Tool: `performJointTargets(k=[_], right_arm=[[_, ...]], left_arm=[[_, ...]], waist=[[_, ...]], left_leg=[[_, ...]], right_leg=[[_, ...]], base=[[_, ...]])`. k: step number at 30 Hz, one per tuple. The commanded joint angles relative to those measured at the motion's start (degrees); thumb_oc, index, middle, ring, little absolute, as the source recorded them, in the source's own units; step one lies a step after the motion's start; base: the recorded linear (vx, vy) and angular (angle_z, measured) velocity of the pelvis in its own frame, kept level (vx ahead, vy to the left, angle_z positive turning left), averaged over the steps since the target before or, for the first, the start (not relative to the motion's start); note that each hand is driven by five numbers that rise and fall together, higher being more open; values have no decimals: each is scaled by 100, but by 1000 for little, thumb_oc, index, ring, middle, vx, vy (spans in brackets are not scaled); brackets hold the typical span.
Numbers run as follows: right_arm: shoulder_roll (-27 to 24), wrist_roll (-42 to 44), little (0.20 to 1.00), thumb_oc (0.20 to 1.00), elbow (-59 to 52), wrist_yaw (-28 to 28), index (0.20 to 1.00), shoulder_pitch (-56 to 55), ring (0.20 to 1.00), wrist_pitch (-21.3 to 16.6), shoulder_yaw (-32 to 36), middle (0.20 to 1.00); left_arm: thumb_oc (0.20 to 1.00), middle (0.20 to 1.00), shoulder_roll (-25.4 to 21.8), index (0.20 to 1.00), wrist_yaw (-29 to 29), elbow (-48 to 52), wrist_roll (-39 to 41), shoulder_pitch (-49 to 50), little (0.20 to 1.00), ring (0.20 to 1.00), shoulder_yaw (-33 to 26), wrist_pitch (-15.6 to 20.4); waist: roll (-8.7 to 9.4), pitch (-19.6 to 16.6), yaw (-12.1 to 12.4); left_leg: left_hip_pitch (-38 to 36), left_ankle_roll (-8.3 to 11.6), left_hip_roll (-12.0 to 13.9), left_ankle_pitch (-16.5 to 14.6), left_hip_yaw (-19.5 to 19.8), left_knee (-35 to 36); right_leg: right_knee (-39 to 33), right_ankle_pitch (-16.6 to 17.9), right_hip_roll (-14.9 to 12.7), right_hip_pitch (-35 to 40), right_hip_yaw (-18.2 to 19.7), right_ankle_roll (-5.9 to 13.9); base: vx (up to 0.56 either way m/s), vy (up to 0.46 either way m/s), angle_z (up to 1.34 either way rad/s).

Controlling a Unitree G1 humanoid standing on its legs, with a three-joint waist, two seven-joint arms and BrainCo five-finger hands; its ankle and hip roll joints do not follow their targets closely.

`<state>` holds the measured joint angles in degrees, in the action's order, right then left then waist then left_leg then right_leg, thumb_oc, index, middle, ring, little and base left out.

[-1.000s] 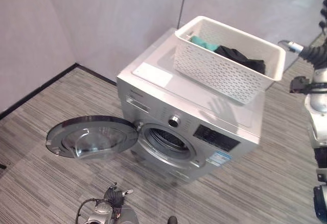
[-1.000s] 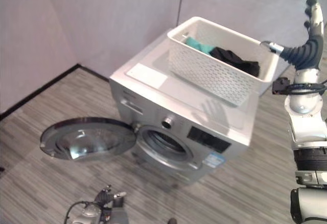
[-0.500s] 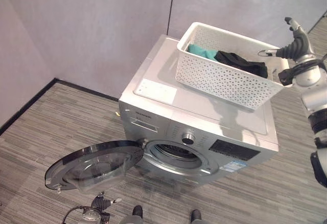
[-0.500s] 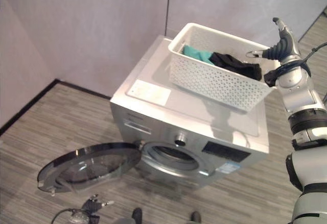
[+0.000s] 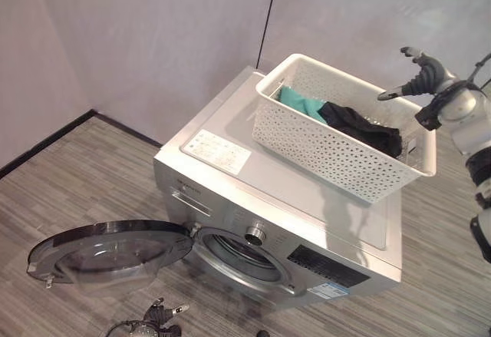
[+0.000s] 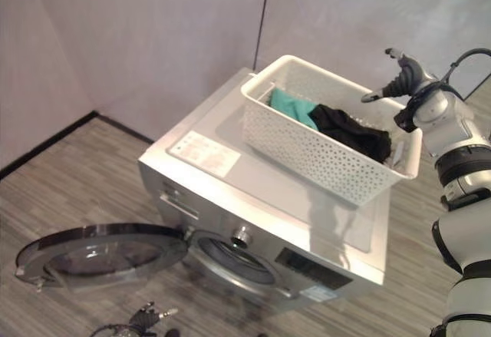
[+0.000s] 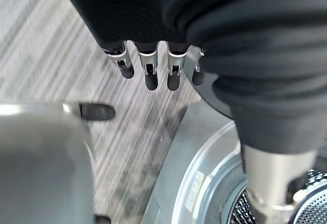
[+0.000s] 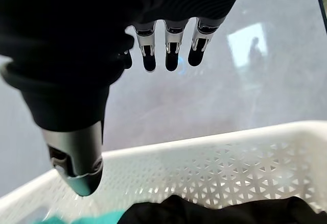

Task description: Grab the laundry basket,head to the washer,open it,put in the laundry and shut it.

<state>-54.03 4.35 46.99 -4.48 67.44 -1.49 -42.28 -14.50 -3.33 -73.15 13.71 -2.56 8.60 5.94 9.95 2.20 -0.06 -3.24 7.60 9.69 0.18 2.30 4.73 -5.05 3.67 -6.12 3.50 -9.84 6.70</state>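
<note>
1. A silver front-loading washer point(image 5: 291, 206) stands on grey striped flooring point(image 5: 92, 176) in a corner of pale walls point(image 5: 153, 37).
2. Its round door point(image 5: 107, 249) is swung fully open toward 9 o'clock, lying nearly flat out from the drum opening point(image 5: 234, 256).
3. A white perforated laundry basket point(image 5: 337, 133) rests on the washer's top, toward the 2 o'clock corner, its far end overhanging the washer's edge.
4. Inside the basket lie a teal garment point(image 5: 301, 104) at the 10 o'clock end and a black garment point(image 5: 360, 126) just beside it toward the middle; the two touch.
5. A white label sheet point(image 5: 215, 150) lies flat on the washer's top at 9 o'clock from the basket, apart from it.
6. The right robot hand point(image 6: 399, 72) hovers above the basket's 2 o'clock end, fingers straight and spread, thumb apart, holding nothing; its wrist view shows the basket wall and black garment below it.
7. The left robot hand point(image 7: 148, 68) hangs low near the washer's front, fingers straight and relaxed, empty, with the floor and drum rim point(image 7: 204, 183) past it.
</note>
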Motion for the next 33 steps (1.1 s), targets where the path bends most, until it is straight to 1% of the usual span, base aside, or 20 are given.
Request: performJointTargets(k=[1, 3, 4, 5, 6, 7, 9, 12, 13, 14, 15, 16, 17, 18, 22, 24, 26, 33], right_arm=[[-557, 159, 1000, 1000, -413, -182, 1000, 559, 1000, -157, -368, 1000], [-824, 250, 1000, 1000, -878, -352, 1000, 440, 1000, -256, -507, 1000], [-828, 250, 1000, 1000, -882, -352, 1000, 436, 1000, -254, -504, 1000], [-1121, 300, 1000, 1000, -1271, -491, 1000, 273, 1000, -343, -601, 1000], [-1122, 299, 1000, 1000, -1272, -491, 1000, 272, 1000, -343, -600, 1000], [-1367, 376, 1000, 1000, -1561, -617, 1000, 82, 1000, -410, -617, 1000], [-1477, 389, 1000, 1000, -1616, -708, 1000, -82, 1000, -445, -633, 1000], [-1479, 311, 1000, 1000, -1467, -747, 1000, -159, 1000, -443, -655, 1000], [-1352, 133, 1000, 1000, -1175, -781, 1000, -161, 1000, -401, -673, 1000], [-1349, 133, 1000, 1000, -1171, -780, 1000, -155, 1000, -403, -678, 1000], [-1175, -42, 1000, 1000, -889, -807, 1000, -129, 1000, -359, -697, 1000], [-1064, -148, 1000, 1000, -680, -793, 1000, -101, 1000, -322, -698, 1000], [-1064, -148, 1000, 1000, -680, -793, 1000, -101, 1000, -322, -699, 1000], [-853, -322, 1000, 1000, -305, -774, 1000, -18, 1000, -272, -690, 1000], [-496, -509, 1000, 1000, 234, -714, 1000, 94, 1000, -191, -580, 1000], [-437, -480, 1000, 1000, 303, -684, 1000, 83, 1000, -185, -518, 1000], [-361, -399, 1000, 1000, 653, -666, 1000, 44, 1000, -172, -400, 1000], [-156, -543, 1000, 1000, 1223, -716, 1000, 105, 1000, -97, -395, 1000]], left_arm=[[1000, 1000, -54, 1000, 97, -362, 278, -39, 1000, 1000, 64, 46], [1000, 1000, -61, 1000, 153, -420, 277, 10, 1000, 1000, -40, 40], [1000, 1000, -61, 1000, 154, -420, 277, 10, 1000, 1000, -38, 40], [1000, 1000, -78, 1000, 189, -447, 247, 50, 1000, 1000, -114, 37], [1000, 1000, -79, 1000, 189, -447, 247, 50, 1000, 1000, -113, 37], [1000, 1000, -87, 1000, 219, -459, 204, 63, 1000, 1000, -160, 42], [1000, 1000, -64, 1000, 269, -465, 145, 92, 1000, 1000, -155, 51], [1000, 1000, -44, 1000, 290, -445, 113, 113, 1000, 1000, -130, 55], [1000, 1000, -34, 1000, 316, -448, 77, 149, 1000, 1000, -108, 56], [1000, 1000, -33, 1000, 316, -448, 76, 150, 1000, 1000, -110, 56], [1000, 1000, -24, 1000, 324, -459, 55, 162, 1000, 1000, -91, 47], [1000, 1000, -33, 1000, 324, -480, 38, 157, 1000, 1000, -84, 38], [1000, 1000, -33, 1000, 324, -480, 38, 157, 1000, 1000, -84, 38], [1000, 1000, -35, 1000, 327, -499, 11, 158, 1000, 1000, -66, 21], [1000, 1000, -44, 1000, 311, -531, -10, 155, 1000, 1000, -31, -3], [1000, 1000, -43, 1000, 304, -533, 2, 159, 1000, 1000, -37, -4], [1000, 1000, -53, 1000, 290, -564, -10, 187, 1000, 1000, -28, -7], [1000, 1000, -70, 1000, 361, -698, -58, 197, 1000, 1000, 19, -69]], waist=[[114, -220, 146], [129, -246, 107], [128, -244, 113], [143, -263, 85], [143, -263, 86], [154, -265, 69], [147, -270, 75], [125, -274, 92], [93, -280, 125], [93, -280, 125], [63, -275, 158], [48, -273, 168], [48, -273, 168], [21, -259, 192], [-24, -213, 235], [-31, -208, 242], [-51, -194, 290], [-57, -161, 364]], left_leg=[[-67, 9, 296, -269, -215, -366], [-138, 16, 316, -267, -274, -300], [-144, 16, 317, -266, -279, -297], [-206, 28, 348, -257, -335, -228], [-207, 28, 348, -257, -336, -227], [-249, 37, 344, -252, -364, -182], [-270, 39, 337, -250, -382, -146], [-296, 35, 321, -253, -406, -112], [-308, 28, 301, -254, -438, -78], [-310, 27, 301, -253, -440, -76], [-315, 17, 276, -255, -447, -53], [-304, 16, 262, -254, -449, -49], [-304, 16, 261, -254, -449, -49], [-295, 8, 240, -256, -438, -47], [-242, -10, 206, -251, -372, -70], [-230, -15, 200, -253, -349, -80], [-169, -12, 204, -236, -293, -100], [-34, 18, 236, -194, -170, -141]], right_leg=[[555, -86, -478, -385, 136, 319], [555, -91, -463, -385, 190, 324], [555, -91, -461, -383, 193, 324], [541, -91, -456, -375, 212, 334], [541, -91, -456, -374, 213, 334], [519, -93, -454, -360, 223, 343], [490, -87, -467, -348, 216, 356], [438, -62, -486, -338, 227, 369], [391, -30, -509, -342, 222, 388], [390, -29, -509, -342, 225, 388], [363, -6, -531, -344, 231, 396], [365, -9, -545, -347, 228, 402], [365, -9, -545, -347, 228, 402], [382, -12, -565, -348, 221, 401], [459, -64, -585, -370, 207, 384], [467, -71, -585, -368, 201, 377], [474, -105, -584, -369, 138, 365], [527, -196, -545, -371, 41, 311]], base=[[25, 25, -26], [16, 20, -21], [14, 22, -26], [7, 15, -20], [9, 29, -11], [3, 23, -8], [0, 31, -4], [-4, 30, -9], [1, 26, -8], [4, 47, -5], [10, 32, -3], [10, 32, -6], [19, 30, -8], [21, 21, -7], [8, 6, -1], [16, -2, 1], [41, -19, 11], [35, -16, 13]])
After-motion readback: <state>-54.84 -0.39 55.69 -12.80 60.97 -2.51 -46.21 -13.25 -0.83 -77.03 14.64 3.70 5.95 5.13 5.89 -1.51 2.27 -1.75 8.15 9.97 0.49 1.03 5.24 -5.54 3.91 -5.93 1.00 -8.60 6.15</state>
